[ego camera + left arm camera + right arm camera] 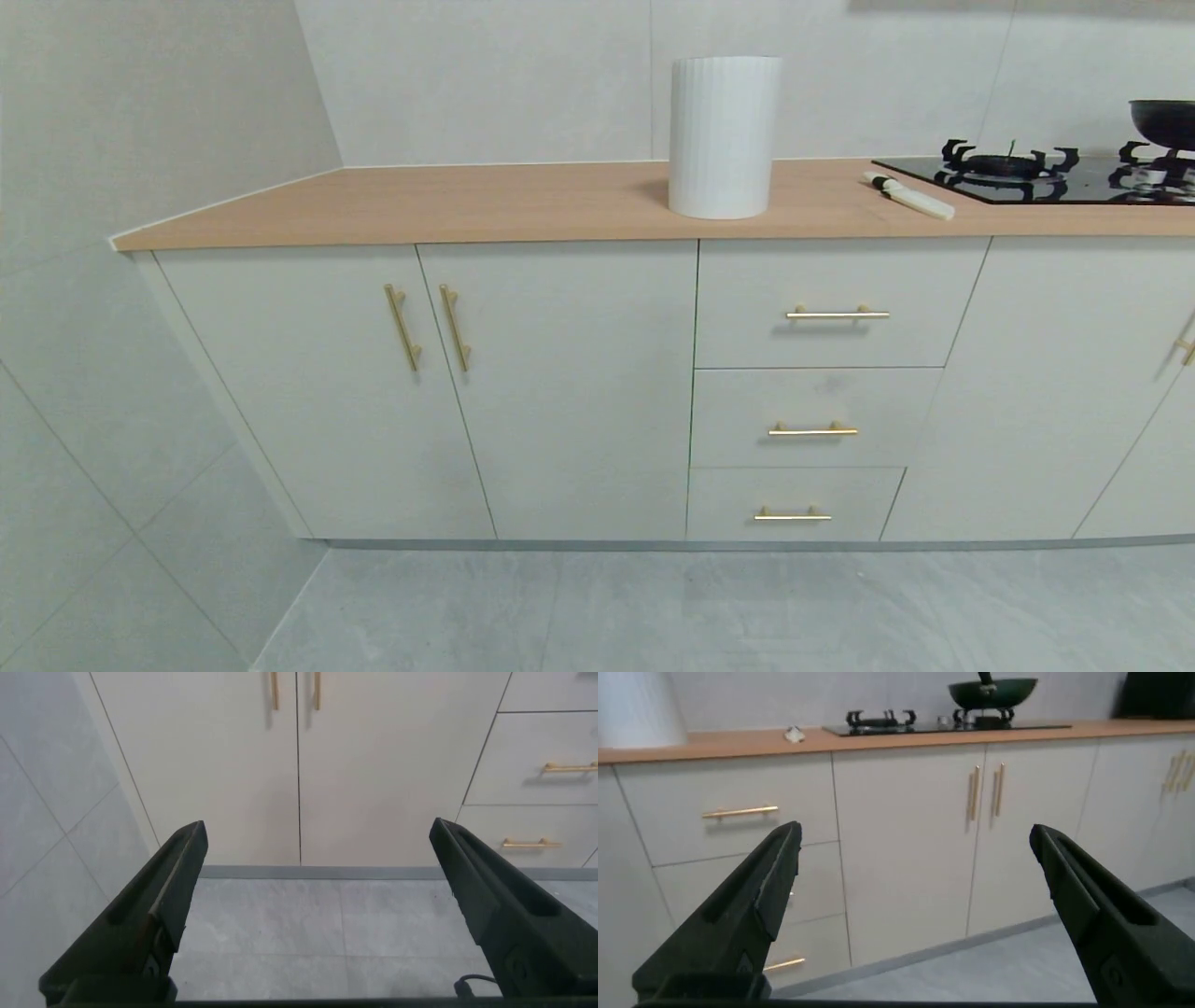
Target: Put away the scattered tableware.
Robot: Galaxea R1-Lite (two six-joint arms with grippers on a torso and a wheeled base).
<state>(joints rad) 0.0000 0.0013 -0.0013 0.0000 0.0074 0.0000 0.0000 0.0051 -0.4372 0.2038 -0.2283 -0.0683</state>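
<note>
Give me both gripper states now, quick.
Black-fingered left gripper: open, holding nothing.
Black-fingered right gripper: open, holding nothing.

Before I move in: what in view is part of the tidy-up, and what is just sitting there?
For the job: white-handled utensil lying loose on the countertop beside the hob; perhaps the white ribbed container or the drawers as storage.
Just there: hob, dark pan on it, cabinet doors.
</note>
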